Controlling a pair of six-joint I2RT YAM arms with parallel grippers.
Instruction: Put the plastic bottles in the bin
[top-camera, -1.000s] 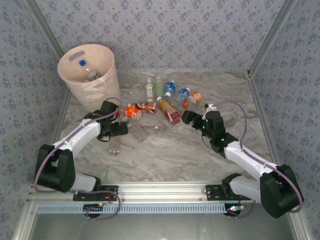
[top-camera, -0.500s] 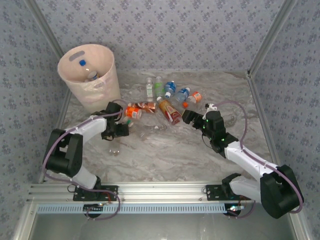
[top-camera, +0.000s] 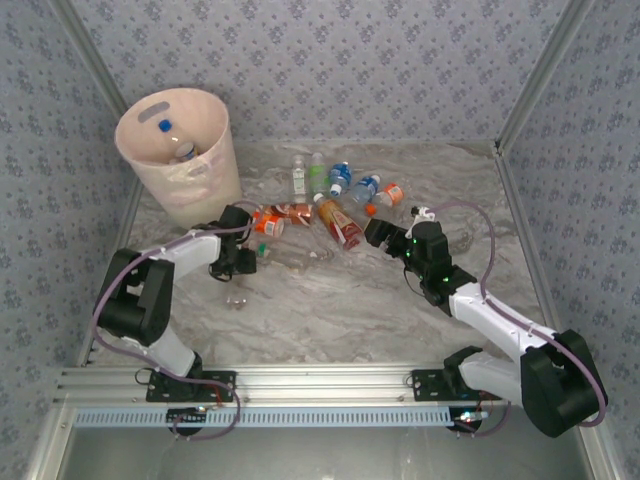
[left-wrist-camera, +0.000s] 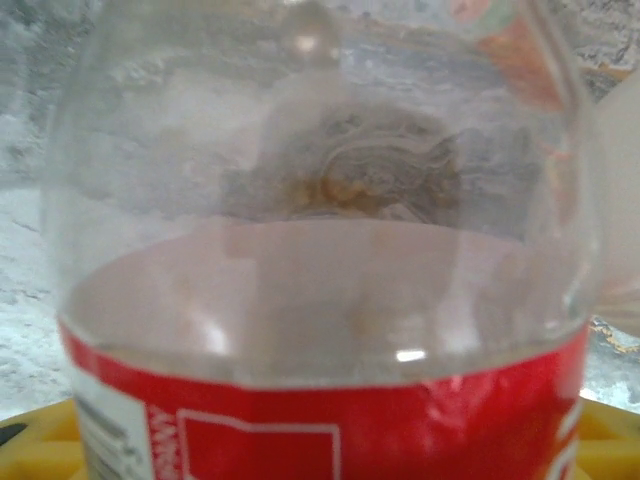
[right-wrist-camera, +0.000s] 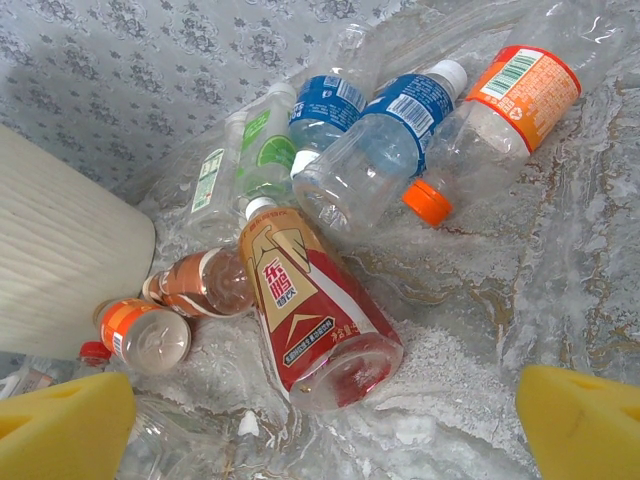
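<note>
The marble table (top-camera: 330, 310) is walled on three sides, and its near half is bare, with free room for movement. The bin (top-camera: 205, 185) stands in the far left corner with one bottle (top-camera: 180, 150) already inside, so the task looks barely begun. The other plastic bottles (top-camera: 340, 195) lie clustered mid-table. The right gripper (top-camera: 378, 235) hangs wide open beside them. The left gripper (top-camera: 246, 262) frames a red-labelled bottle (left-wrist-camera: 320, 300); whether it has clenched cannot be told.

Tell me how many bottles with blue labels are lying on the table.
2. The first blue-labelled bottle lies beside the green-labelled bottle; the second blue-labelled bottle, white-capped, lies just right of it, beside the orange-labelled bottle. Others could be hidden under the pile.
</note>
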